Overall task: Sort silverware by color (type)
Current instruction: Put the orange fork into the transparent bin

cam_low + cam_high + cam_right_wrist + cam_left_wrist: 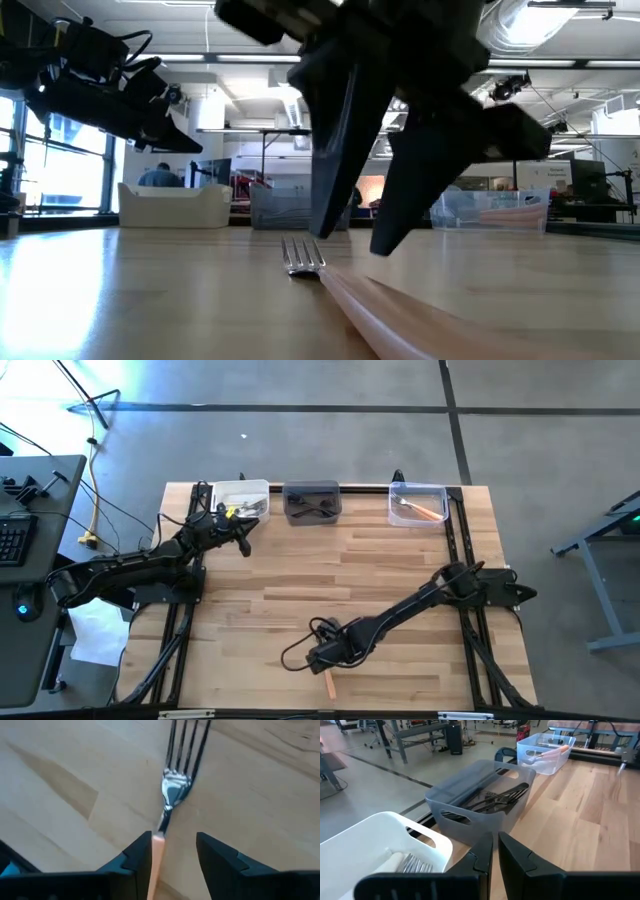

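An orange-handled fork (330, 683) lies flat on the wooden table near its front edge, tines (303, 257) pointing away from that edge. My right gripper (174, 842) hangs over it, pointing steeply down and open. Its fingers stand on either side of the handle (157, 862) just behind the fork's neck and do not touch it. In the low view the fingertips (325, 232) hover slightly above the tabletop. My left gripper (244, 546) is shut and empty at the far left, just in front of the white bin (240, 500).
Three bins stand in a row along the far edge. The white bin (380, 845) holds pale-handled forks, the grey bin (475, 800) black ones, and the clear bin (418, 503) orange-handled ones. A loose black cable (300, 650) loops beside my right gripper.
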You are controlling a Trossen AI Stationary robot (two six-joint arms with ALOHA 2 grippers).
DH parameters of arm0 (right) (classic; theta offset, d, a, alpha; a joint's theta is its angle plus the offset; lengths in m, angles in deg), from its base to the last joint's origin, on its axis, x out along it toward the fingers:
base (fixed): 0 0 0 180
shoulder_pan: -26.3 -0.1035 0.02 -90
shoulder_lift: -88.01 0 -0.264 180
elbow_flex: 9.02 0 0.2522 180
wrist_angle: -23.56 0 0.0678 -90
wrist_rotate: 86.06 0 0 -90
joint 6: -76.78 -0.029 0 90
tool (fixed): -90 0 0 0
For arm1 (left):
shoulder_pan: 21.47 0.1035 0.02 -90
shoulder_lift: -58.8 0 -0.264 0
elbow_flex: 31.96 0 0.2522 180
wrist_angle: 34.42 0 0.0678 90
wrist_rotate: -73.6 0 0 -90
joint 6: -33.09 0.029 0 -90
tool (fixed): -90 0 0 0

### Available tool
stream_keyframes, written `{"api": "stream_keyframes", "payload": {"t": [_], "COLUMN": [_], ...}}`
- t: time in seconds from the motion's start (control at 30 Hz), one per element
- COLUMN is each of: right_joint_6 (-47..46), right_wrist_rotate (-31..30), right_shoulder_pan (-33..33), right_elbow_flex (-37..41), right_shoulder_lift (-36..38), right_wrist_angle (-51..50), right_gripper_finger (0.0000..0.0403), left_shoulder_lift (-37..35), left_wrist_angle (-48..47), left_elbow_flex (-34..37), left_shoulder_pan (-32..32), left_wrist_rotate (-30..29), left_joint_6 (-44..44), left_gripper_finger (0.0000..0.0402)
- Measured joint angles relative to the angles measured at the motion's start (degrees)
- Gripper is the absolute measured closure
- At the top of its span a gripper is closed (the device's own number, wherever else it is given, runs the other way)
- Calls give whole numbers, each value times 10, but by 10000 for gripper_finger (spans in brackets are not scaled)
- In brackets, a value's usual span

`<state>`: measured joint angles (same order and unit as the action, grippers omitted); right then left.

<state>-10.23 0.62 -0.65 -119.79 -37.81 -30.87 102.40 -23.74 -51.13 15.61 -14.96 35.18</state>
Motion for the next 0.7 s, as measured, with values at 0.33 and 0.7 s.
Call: {"api": "stream_keyframes", "payload": {"t": [0.33,0.7], "right_joint_6": [18,60], "right_wrist_rotate": [7,33], "right_shoulder_pan": [16,42], "right_elbow_flex": [-1,-16], "right_shoulder_lift": [-25,-25], "right_wrist_angle": [6,-75], "right_gripper_finger": [263,279], "left_shoulder_lift": [0,0], "left_wrist_angle": [-7,-7], "left_elbow_flex": [0,0], "left_shoulder_pan": [0,0], "left_wrist_rotate": [0,-2], "left_joint_6": [1,7], "left_gripper_finger": [383,383]}}
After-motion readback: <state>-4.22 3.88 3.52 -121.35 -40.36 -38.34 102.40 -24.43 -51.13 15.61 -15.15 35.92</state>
